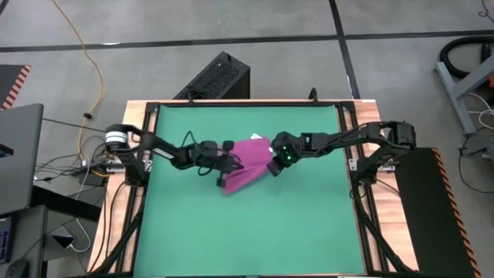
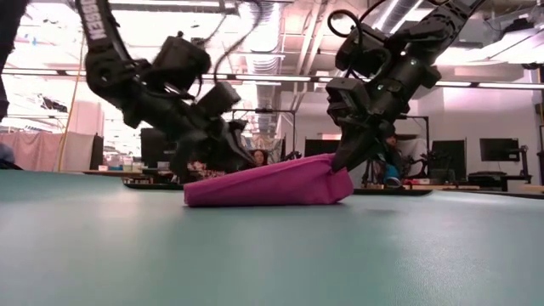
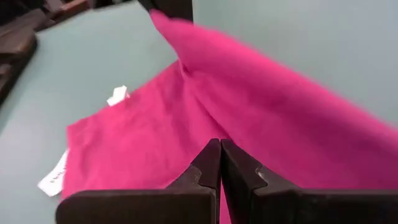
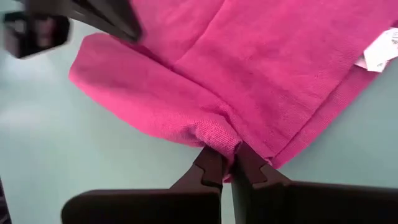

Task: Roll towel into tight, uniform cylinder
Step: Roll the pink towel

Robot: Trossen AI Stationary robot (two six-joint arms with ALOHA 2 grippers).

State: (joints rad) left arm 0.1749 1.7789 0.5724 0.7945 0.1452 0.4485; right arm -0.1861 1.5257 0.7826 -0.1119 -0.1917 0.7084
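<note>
The magenta-pink towel (image 1: 248, 164) lies on the green mat (image 1: 247, 232), with its near edge turned over into a thick fold (image 4: 149, 106). Its white tag (image 4: 379, 53) shows at the far edge, and also in the left wrist view (image 3: 117, 95). My left gripper (image 1: 224, 176) is shut and empty over the towel's left end. My right gripper (image 1: 274, 166) is shut at the fold's right end. In the low view the towel (image 2: 263, 187) forms a low wedge, with its right end raised. My left gripper is over the towel's left end with nothing between its two fingertips, slanting down from the table's left. That end of the towel rests on the mat (image 2: 194, 197). My right gripper pinches the bunched right end of the fold (image 4: 217, 138), several layers, between its two fingertips. It slants down from the table's right. That end (image 2: 336, 174) is raised a little above the mat, and the rest of the towel lies on the mat.
The mat is bordered by a dark frame rail (image 1: 355, 177) on the left, right and far sides. Open mat stretches toward the near edge (image 1: 247, 247). A black box (image 1: 220, 77) stands on the floor beyond the far edge.
</note>
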